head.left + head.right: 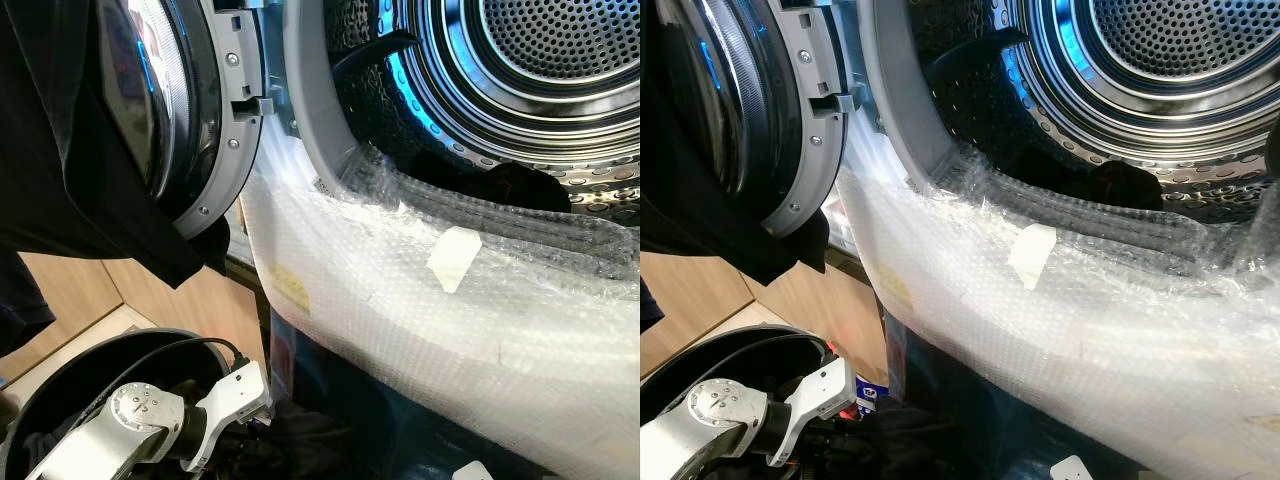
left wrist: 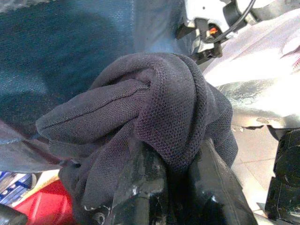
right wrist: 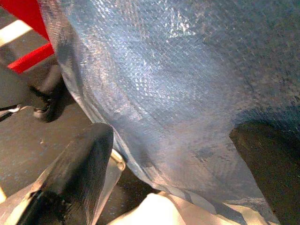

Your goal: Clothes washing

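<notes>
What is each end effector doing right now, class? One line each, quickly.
Left end effector: closed on a dark garment, low in front of the washing machine.
Right end effector: one finger visible beside the bubble wrap; state cannot be told.

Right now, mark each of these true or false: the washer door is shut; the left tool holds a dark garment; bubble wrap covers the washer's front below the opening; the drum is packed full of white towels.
1. The washer door is shut. False: it stands swung open to the left of the drum.
2. The left tool holds a dark garment. True: the cloth is bunched between its fingers.
3. Bubble wrap covers the washer's front below the opening. True.
4. The drum is packed full of white towels. False: its perforated metal wall shows bare, with only something dark at the bottom.
</notes>
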